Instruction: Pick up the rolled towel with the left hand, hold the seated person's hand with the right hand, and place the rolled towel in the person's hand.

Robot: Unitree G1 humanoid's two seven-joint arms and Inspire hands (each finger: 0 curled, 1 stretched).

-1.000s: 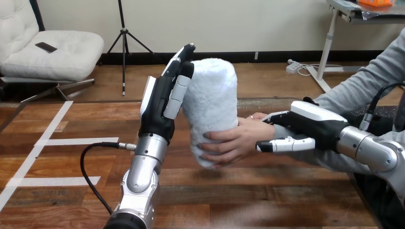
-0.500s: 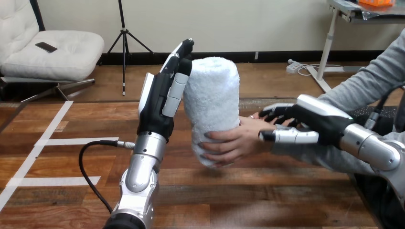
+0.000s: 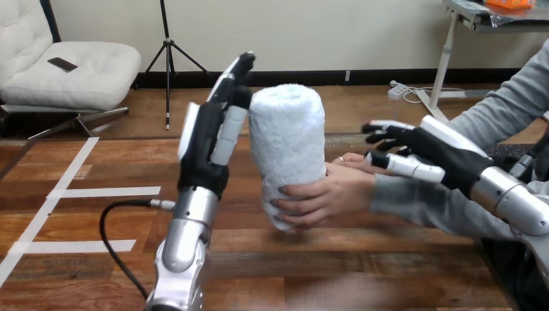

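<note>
White terry cloth, thick and plush: in the head view the rolled towel (image 3: 288, 142) stands upright above the wooden tabletop (image 3: 362, 259), its lower part clasped by the person's hand (image 3: 330, 197). The left hand (image 3: 202, 146) stands just beside the roll's left flank, fingers straight and gripping nothing; I cannot tell whether the fingertips touch it. The right hand (image 3: 439, 153) hovers over the person's wrist (image 3: 377, 189), fingers stretched out, not wrapped round it. The towel looks light, soft and squashy, unlikely to slip; mid-roll seems the best place to hold, so the layers stay wound.
</note>
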